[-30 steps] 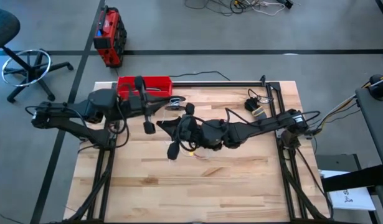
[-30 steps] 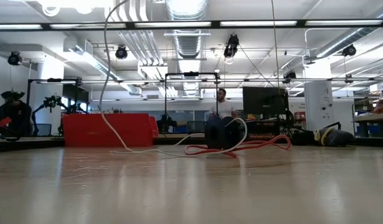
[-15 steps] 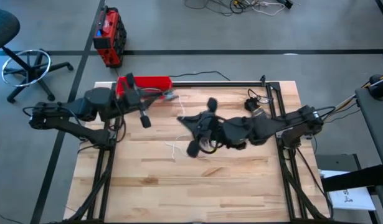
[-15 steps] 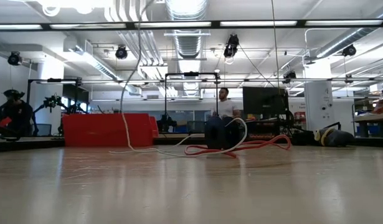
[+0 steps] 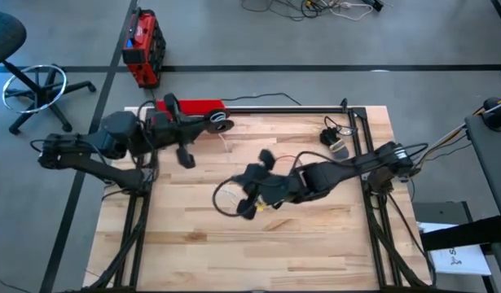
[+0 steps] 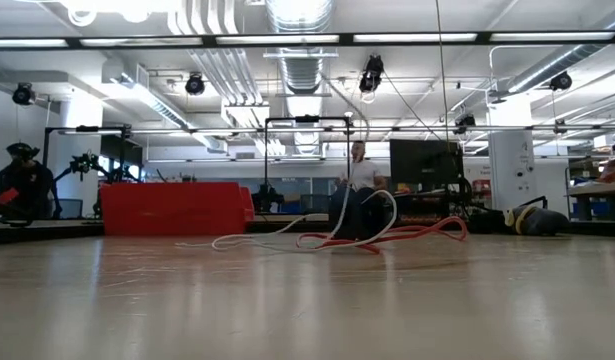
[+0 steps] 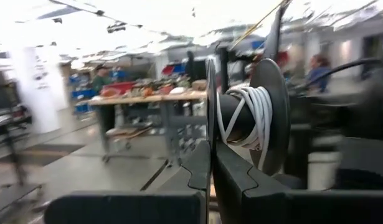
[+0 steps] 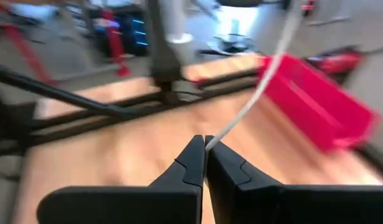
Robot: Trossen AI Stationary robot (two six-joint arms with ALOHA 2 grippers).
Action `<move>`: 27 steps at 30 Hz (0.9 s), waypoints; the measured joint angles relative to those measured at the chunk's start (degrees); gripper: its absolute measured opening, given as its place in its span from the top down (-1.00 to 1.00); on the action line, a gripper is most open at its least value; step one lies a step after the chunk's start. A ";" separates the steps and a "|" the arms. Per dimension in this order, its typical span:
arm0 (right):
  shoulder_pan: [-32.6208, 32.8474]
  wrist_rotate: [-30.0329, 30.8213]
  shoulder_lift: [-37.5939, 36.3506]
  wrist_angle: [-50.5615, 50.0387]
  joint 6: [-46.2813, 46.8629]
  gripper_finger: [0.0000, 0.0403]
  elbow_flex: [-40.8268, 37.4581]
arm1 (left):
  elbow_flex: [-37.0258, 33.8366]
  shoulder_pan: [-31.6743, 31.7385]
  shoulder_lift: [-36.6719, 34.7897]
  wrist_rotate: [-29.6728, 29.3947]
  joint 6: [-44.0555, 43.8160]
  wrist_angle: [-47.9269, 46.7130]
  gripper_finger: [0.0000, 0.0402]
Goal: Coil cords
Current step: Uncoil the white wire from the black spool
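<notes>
- Right gripper (image 5: 252, 195), near the centre of the high view, is clamped on the white cord (image 8: 253, 96).
- Red cord (image 6: 412, 235) lies on the table (image 5: 315, 244), centre-right of the low view.
- Left gripper (image 5: 203, 124), at upper left by the red tray (image 5: 203, 106), is pinched onto a spool (image 7: 256, 115) wound with white cord.

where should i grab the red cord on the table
On the red cord, probably the humped loop at the end away from the white cord, coming straight down: it lies along the table and that hump seems to lift off it.
</notes>
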 joint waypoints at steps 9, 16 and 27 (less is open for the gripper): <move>1.46 -13.03 1.63 11.18 -4.25 0.99 4.22 | 0.00 0.02 5.34 -15.54 9.63 -9.11 1.00; 4.11 -12.21 1.10 8.16 -14.96 0.99 16.66 | 0.00 0.00 7.82 -18.55 10.93 -14.16 1.00; 5.35 4.65 -2.58 -7.89 -19.27 0.99 29.03 | 1.82 -0.14 4.22 -18.71 11.98 -16.47 1.00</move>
